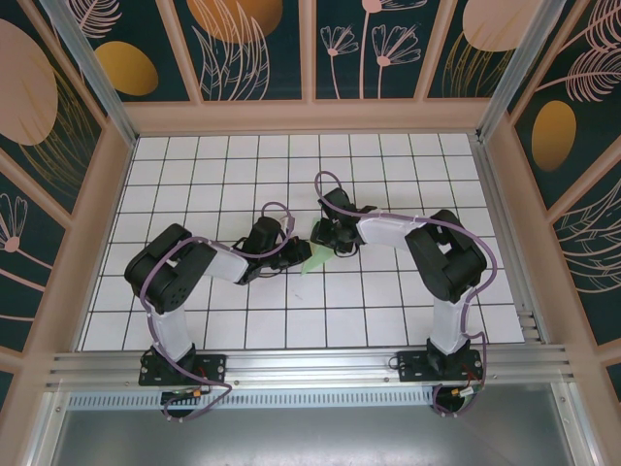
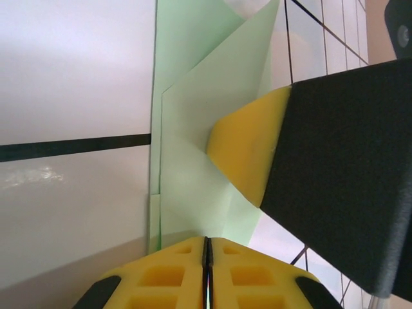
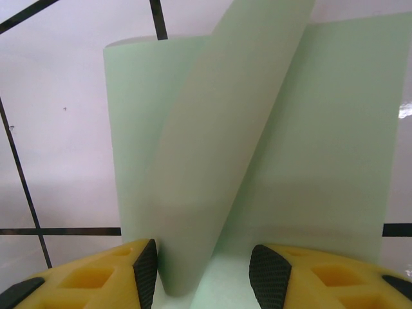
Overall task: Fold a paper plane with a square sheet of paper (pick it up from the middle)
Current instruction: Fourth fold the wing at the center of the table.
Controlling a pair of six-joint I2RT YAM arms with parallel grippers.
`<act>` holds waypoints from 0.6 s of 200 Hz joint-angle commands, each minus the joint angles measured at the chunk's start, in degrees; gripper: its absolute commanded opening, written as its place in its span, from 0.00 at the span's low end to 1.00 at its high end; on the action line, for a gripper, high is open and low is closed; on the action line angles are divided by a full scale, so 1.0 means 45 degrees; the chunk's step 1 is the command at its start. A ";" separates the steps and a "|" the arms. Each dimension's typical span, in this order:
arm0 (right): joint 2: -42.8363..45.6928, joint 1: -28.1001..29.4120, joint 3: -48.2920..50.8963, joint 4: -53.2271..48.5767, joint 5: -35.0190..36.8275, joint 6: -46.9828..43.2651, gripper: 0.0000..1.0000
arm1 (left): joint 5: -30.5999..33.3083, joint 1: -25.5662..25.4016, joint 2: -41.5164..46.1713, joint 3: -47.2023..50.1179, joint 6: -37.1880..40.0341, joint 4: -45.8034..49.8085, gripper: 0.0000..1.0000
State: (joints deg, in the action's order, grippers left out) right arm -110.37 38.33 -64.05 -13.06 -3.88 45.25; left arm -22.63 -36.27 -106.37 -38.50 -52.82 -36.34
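Part-folded paper [image 1: 315, 258] in the middle of the surface [image 1: 369, 311].
My left end effector [image 2: 207, 243] is pinched shut on its edge — my right end effector [image 3: 203, 265] stands open, a raised flap between its fingers.

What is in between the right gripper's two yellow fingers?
A raised flap of the pale mint-green paper stands between the right gripper's open yellow fingers, seen in the right wrist view.
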 commanded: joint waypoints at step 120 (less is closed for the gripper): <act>-0.2091 -0.0100 0.0905 -0.1843 0.0302 -0.0259 0.50 | 0.0687 0.0052 -0.0577 0.0069 0.0397 0.1272 0.07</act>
State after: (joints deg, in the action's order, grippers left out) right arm -110.37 38.33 -64.55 -13.47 -4.10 45.23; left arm -21.91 -36.27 -106.78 -38.92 -52.18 -35.09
